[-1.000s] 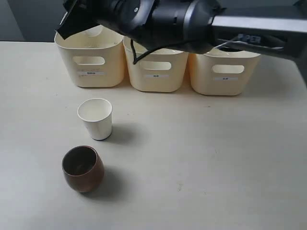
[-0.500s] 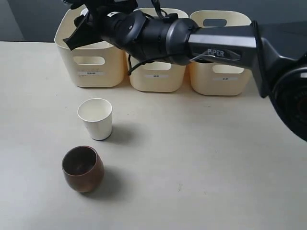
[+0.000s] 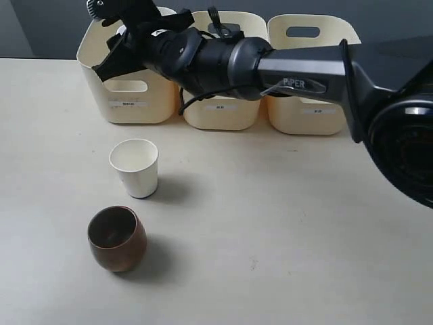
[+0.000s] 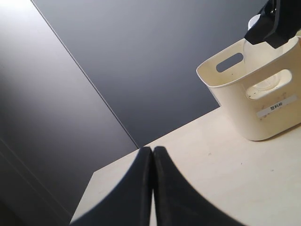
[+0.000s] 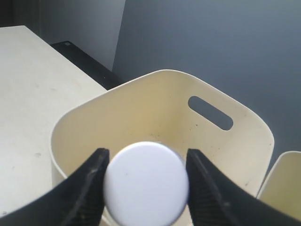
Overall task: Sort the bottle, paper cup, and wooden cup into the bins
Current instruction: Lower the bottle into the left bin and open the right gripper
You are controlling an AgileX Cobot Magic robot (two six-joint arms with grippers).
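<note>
Cups wait at roughly eight o'clock on the table [image 3: 304,237]: the squat reddish-brown wooden cup [image 3: 116,238], stiff and probably best pinched across its rim, and above it the white paper cup [image 3: 134,167], light, crushable, needing a gentle wall grip. At eleven o'clock the right gripper [image 5: 143,181] pinches the bottle [image 5: 146,182] just under its white cap, hanging over the leftmost of the bins [image 3: 128,88]; clear plastic, likely slick. The left gripper [image 4: 151,155] sits pressed together, idle
</note>
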